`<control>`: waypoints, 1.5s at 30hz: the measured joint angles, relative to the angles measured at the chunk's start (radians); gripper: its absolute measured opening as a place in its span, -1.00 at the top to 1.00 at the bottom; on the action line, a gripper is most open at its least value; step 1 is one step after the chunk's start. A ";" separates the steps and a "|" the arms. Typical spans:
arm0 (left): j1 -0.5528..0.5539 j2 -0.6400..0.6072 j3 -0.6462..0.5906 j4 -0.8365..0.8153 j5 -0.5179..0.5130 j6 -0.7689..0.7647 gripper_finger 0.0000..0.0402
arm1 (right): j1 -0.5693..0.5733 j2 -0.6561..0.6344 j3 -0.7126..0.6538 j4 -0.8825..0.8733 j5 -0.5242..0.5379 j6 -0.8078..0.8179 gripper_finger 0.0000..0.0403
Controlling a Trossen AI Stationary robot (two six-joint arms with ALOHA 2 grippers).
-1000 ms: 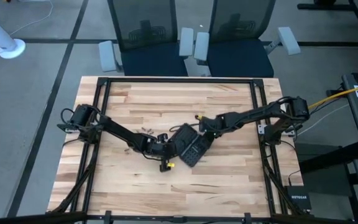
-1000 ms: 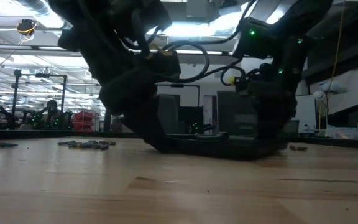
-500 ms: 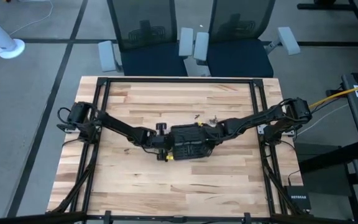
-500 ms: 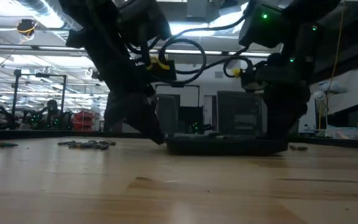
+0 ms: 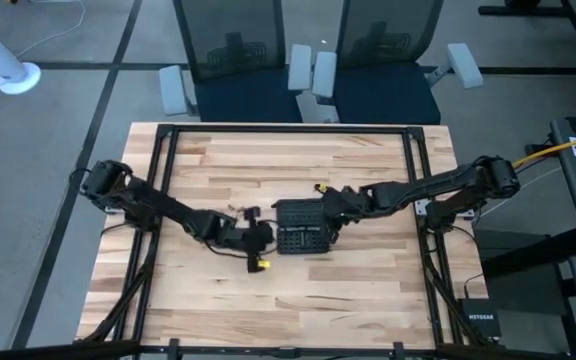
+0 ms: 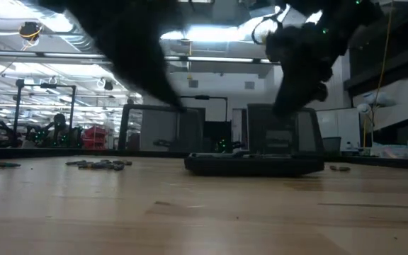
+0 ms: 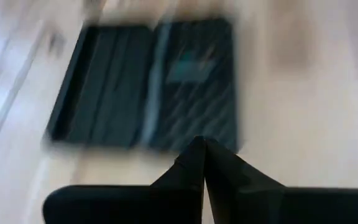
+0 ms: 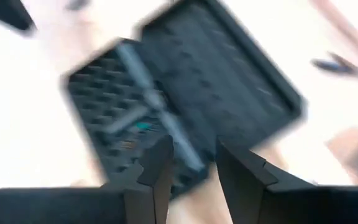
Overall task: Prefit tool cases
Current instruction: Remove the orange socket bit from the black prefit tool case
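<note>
The black tool case [image 5: 300, 228] lies open and flat on the wooden table [image 5: 268, 160], both halves up, bit slots showing [image 8: 179, 93]. In the low view it rests on its underside [image 6: 253, 164]. My left gripper [image 5: 260, 234] hangs shut just off the case's left side; its fingertips meet in the wrist view [image 7: 201, 155]. My right gripper [image 5: 331, 209] hovers open over the case's far right corner, a gap between its fingers [image 8: 191, 168]. Both are raised above the case and touch nothing.
Small loose metal bits lie on the table left of the case [image 6: 98, 164], right of it [image 6: 340, 168] and behind it [image 5: 233, 210]. A black NETGEAR box [image 5: 478, 320] sits off the table's near right corner. Two office chairs [image 5: 308, 60] stand beyond the far edge.
The case, askew a second ago, has been turned square to the table and lies flat. Both grippers, which were down at its two ends, have risen clear of it. Both have moved mostly upward, with little shift toward the table's edges.
</note>
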 joint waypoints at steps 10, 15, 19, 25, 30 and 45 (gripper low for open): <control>0.046 0.248 0.051 0.227 0.011 0.064 1.00 | 0.029 0.010 0.000 0.089 -0.093 -0.250 0.39; 0.054 0.316 0.054 0.301 0.010 0.041 1.00 | 0.030 0.058 0.000 0.089 -0.115 -0.408 0.39; 0.055 0.368 0.055 0.419 0.006 0.048 1.00 | 0.030 0.103 0.000 0.093 -0.142 -0.476 0.39; 0.068 0.401 0.055 0.503 0.016 0.083 1.00 | 0.030 0.130 -0.001 0.074 -0.119 -0.516 0.39; 0.088 0.400 0.055 0.504 0.022 0.125 1.00 | 0.030 0.144 -0.001 0.012 -0.086 -0.532 0.39; 0.127 0.403 0.052 0.527 0.014 0.092 1.00 | 0.030 0.202 0.000 0.054 0.004 -0.542 0.39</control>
